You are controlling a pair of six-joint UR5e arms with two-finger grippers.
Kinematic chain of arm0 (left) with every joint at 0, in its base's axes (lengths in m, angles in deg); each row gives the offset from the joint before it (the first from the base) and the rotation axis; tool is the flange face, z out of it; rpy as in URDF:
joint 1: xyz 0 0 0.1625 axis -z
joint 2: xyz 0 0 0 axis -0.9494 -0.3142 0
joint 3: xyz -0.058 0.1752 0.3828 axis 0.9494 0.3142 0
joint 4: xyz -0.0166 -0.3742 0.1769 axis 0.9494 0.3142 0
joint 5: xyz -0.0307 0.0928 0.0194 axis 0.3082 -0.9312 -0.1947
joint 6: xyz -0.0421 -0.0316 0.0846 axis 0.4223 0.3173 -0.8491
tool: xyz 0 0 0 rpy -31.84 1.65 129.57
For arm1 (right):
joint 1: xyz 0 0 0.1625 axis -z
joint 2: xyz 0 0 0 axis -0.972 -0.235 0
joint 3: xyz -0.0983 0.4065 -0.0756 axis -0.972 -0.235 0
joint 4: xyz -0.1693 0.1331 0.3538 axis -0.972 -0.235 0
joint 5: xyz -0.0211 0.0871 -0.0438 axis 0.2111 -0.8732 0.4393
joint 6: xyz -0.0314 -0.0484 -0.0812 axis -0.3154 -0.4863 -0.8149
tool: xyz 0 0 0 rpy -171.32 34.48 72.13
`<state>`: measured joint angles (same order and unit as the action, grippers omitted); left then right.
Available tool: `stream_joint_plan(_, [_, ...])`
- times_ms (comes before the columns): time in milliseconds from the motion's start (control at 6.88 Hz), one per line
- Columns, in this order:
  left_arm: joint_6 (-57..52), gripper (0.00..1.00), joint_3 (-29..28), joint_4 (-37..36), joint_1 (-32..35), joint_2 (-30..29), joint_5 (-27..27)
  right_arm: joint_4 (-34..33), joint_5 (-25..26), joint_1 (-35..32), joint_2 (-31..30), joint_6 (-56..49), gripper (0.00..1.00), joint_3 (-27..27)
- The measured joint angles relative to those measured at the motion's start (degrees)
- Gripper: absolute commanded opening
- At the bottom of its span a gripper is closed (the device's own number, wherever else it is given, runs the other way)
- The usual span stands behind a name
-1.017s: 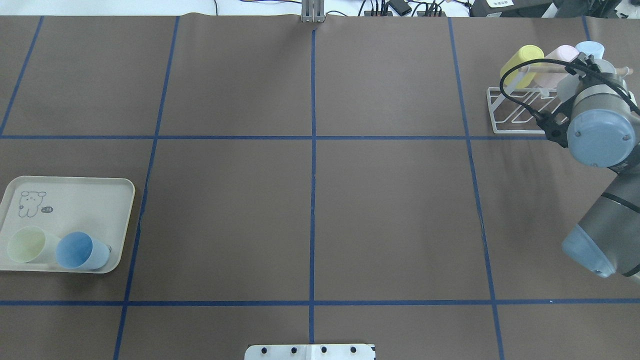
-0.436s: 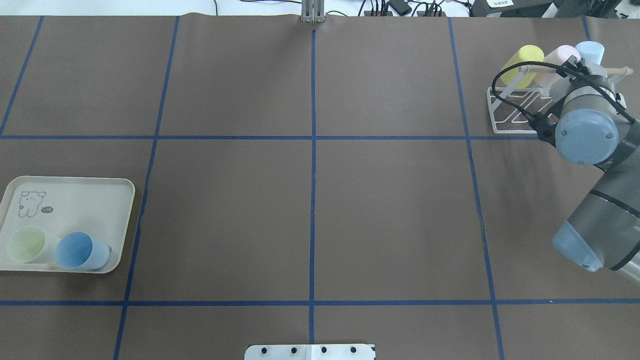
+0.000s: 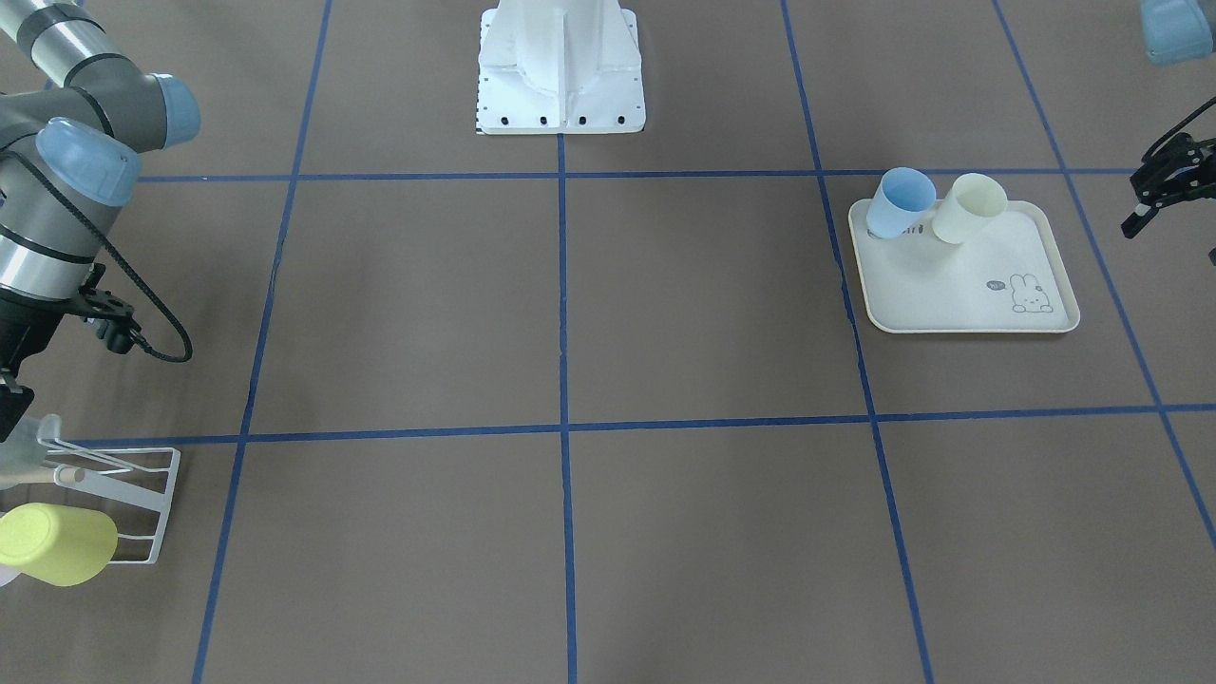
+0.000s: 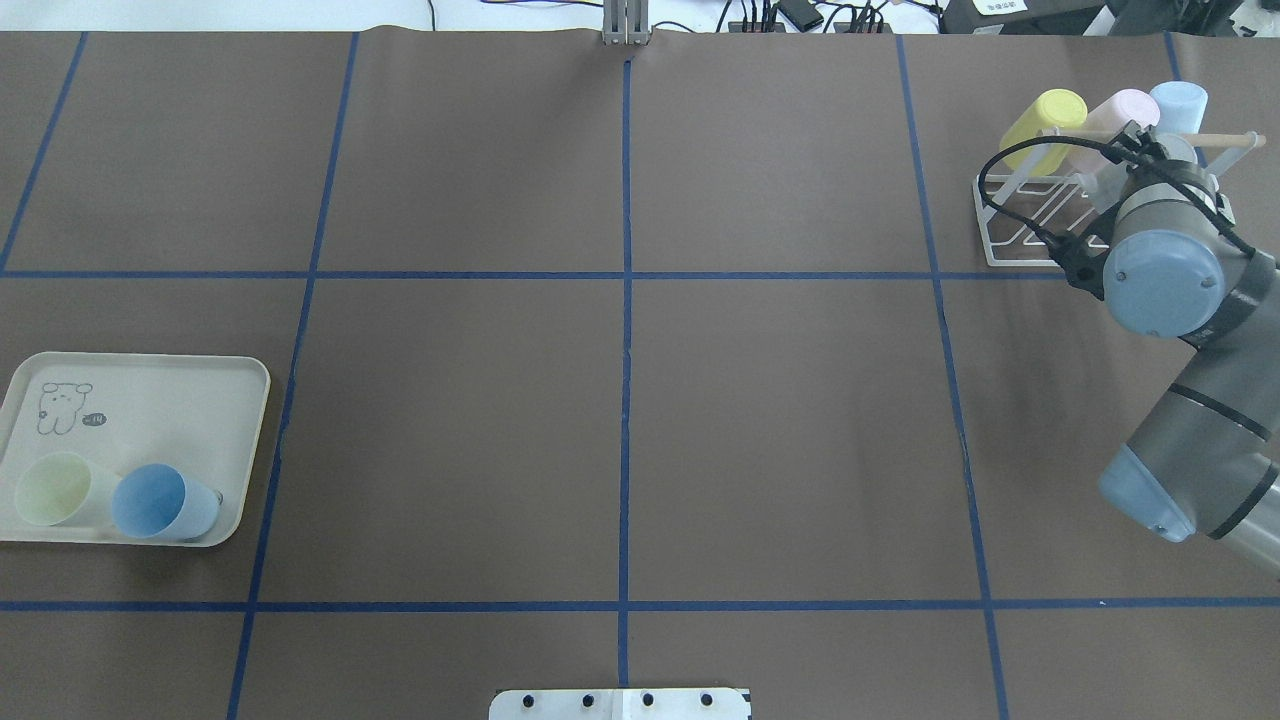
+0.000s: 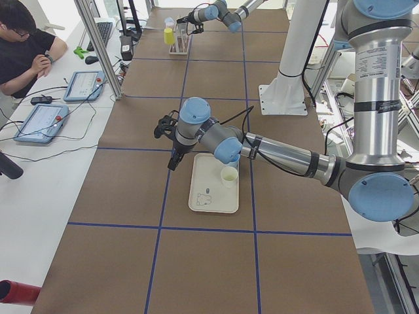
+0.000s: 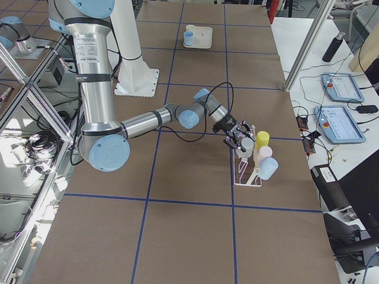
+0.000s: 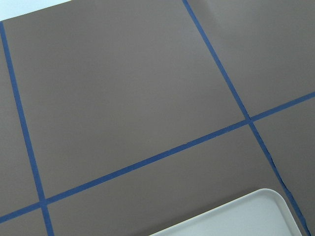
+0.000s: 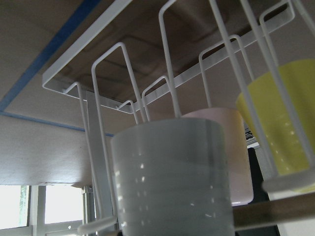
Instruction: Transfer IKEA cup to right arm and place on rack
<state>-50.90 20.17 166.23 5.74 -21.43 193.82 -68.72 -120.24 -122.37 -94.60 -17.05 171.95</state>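
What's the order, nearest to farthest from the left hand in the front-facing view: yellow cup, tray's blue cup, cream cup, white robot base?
From the left hand:
1. cream cup, on the tray, on the hand's side.
2. blue cup, beside it on the tray.
3. white robot base, top centre.
4. yellow cup, on the rack, far left.

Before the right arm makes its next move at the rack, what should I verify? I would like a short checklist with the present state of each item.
1. White cup seated on a prong of the rack: cannot tell.
2. Right tool open: cannot tell.
3. Yellow cup, pink cup and pale blue cup hang on the rack: ok.
4. Left tool empty, beside the tray, not over it: ok.
5. Blue cup and cream cup lie on the tray for later transfers: ok.
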Motion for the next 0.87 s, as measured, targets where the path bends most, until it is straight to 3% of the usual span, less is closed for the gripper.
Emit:
stream_joint_plan(291, [0.5, 1.00, 0.1, 0.0, 0.0, 0.0, 0.0, 3.8, -0.1, 0.0, 0.1, -1.9, 0.79, -1.5])
stream_joint_plan(436, [1.0, 1.00, 0.3, 0.1, 0.0, 0.0, 0.0, 4.2, -0.2, 0.0, 0.1, -2.4, 0.96, -1.5])
stream_joint_plan(872, [1.4, 1.00, 0.7, 0.1, 0.0, 0.0, 0.0, 4.4, -0.3, -0.1, 0.1, -3.5, 0.99, -0.3])
